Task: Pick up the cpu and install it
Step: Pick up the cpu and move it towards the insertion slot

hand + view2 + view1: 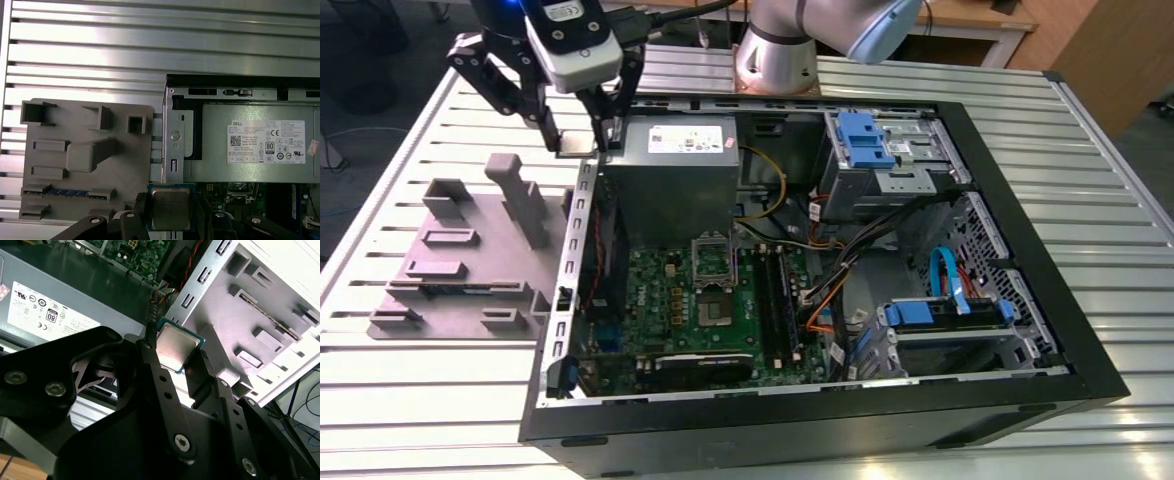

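Pinching the cpu [170,207] by two opposite edges, the black gripper [582,146] hangs in the air with its fingers [150,365] pressed against the chip's sides. The cpu is square, so no side is the long one. It is carried flat, its shiny silver metal top facing up toward the first wrist view, a thin blue-green rim showing around it, and its edges roughly in line with the wall of the computer case [1067,330]. In the exterior view the chip sits high over the case wall on the exterior view's left, at the corner of the grey power supply [674,165], between that box and a mauve-grey plastic tray [454,270] with upright blocks that lies just beside the case. A white label [266,141] on the power supply carries rows of small black print and round marks, and a small pink sticker sits at its far end. Lower inside the open case lies the green motherboard [680,300], and on it the square socket [718,300] with its metal frame, well apart from the raised chip. Case and tray both rest on a table [400,420] of pale metal slats.
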`<action>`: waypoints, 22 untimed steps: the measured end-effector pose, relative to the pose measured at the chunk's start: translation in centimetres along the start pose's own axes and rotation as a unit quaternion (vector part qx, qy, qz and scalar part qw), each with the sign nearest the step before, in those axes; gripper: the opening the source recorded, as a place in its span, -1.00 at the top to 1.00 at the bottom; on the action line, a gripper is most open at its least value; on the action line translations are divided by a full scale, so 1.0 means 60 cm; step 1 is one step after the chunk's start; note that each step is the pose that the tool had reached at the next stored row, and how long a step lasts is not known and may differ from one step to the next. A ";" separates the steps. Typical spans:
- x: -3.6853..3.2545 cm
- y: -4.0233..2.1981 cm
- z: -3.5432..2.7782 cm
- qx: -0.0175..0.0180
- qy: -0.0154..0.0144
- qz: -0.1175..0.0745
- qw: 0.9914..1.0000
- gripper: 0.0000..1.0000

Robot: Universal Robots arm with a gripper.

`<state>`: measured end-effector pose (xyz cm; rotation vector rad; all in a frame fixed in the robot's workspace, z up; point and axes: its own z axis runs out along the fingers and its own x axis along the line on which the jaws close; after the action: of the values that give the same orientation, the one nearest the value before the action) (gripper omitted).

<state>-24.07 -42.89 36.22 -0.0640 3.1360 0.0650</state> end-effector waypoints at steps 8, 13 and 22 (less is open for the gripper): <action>-0.009 0.000 0.000 0.000 0.000 0.000 1.000 0.06; -0.014 -0.001 0.000 0.000 0.000 0.000 1.000 0.06; -0.022 -0.001 0.000 0.000 0.000 0.000 1.000 0.06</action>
<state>-22.74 -42.89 36.22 -0.0640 3.1361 0.0650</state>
